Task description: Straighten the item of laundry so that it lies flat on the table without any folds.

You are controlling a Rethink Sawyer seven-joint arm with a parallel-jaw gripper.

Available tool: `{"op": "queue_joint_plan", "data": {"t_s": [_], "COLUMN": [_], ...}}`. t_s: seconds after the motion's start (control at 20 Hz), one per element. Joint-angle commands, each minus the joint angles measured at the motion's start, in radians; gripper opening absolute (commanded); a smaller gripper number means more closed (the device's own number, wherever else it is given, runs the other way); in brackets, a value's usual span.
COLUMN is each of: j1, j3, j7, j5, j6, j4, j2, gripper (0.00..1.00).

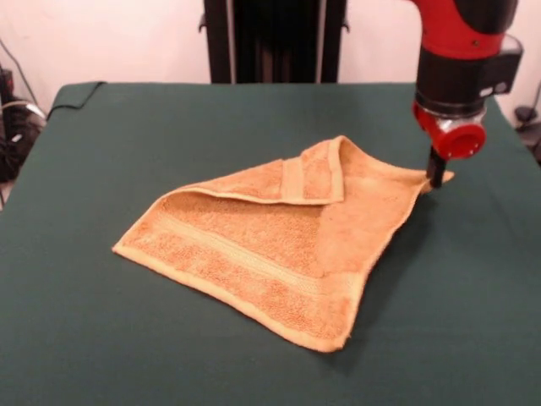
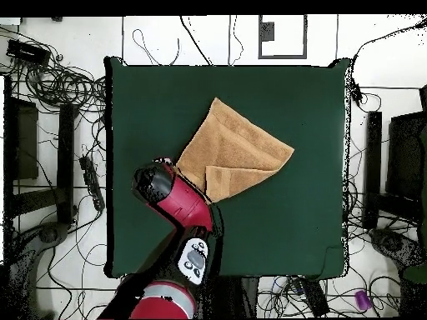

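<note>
The orange-tan towel [image 1: 262, 249] lies near the middle of the dark green table [image 1: 127, 127]. One corner flap [image 1: 314, 173] is folded over onto its far part, showing a paler band. My gripper [image 1: 436, 176] is at the towel's right corner, shut on it and holding it slightly off the cloth, so the right edge hangs raised with a shadow beneath. In the overhead view the towel [image 2: 238, 146] looks like a triangle on the table [image 2: 308, 225]. The red arm [image 2: 171, 200] covers the gripper and the held corner there.
The black pedestal [image 1: 272, 41] stands behind the table's far edge. Cables and dark equipment [image 2: 50, 125] lie on the floor around the table. Green cloth extends wide on all sides of the towel.
</note>
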State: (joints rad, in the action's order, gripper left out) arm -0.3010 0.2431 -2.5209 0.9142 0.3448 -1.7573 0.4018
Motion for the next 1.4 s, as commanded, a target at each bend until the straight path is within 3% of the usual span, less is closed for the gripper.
{"op": "queue_joint_plan", "data": {"t_s": [0.05,0.6,0.95,1.0,1.4], "j1": [-0.012,0.008,0.027,0.027,0.047], "j3": [-0.142,-0.170,-0.185,-0.184,-0.192], "j7": [-0.144,-0.131,-0.093,-0.101,-0.103], "j5": [-0.040,-0.059,-0.077,-0.085,-0.113], "j6": [0.136,0.136,0.075,0.076,0.076], "j4": [-0.095,-0.146,-0.135,-0.132,-0.125], "j2": [0.048,0.100,0.067,0.065,0.065], "gripper": [0.00,0.00,0.00,1.00,1.00]}}
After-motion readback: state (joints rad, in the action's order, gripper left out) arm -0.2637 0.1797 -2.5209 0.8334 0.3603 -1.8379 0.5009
